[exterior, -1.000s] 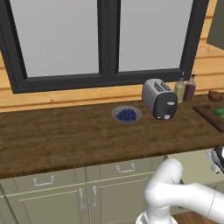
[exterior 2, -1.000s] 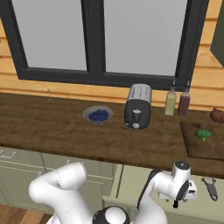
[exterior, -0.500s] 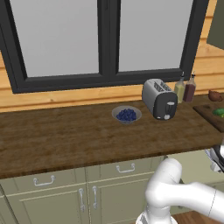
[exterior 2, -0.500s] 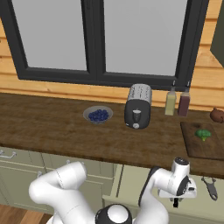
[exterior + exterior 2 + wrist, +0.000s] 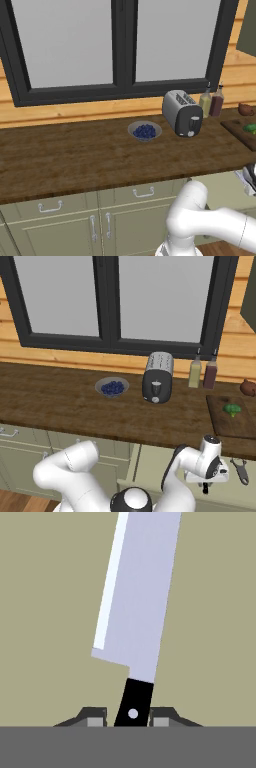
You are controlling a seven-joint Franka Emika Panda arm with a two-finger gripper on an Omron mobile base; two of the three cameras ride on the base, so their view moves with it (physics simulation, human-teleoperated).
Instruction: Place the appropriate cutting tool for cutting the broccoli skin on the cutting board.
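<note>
Knife [image 5: 135, 612]: one, a broad flat pale steel blade on a black riveted handle, long axis running up the hand view, tip away from the claw.
Claw [image 5: 129, 717]: fingertips flanking the handle; grip uncertain.
Broccoli [image 5: 231, 409]: one, knobbly green, on the cutting board [image 5: 225, 423].
Worktop [image 5: 60, 401]: grained brown wood.
Bottles [image 5: 202, 373]: two.

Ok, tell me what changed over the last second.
The gripper rose slightly over the beige drawer, its fingertips now straddling the black handle of the broad-bladed knife. The grey peeler, green broccoli, dark wooden cutting board and silver toaster stayed put.
</note>
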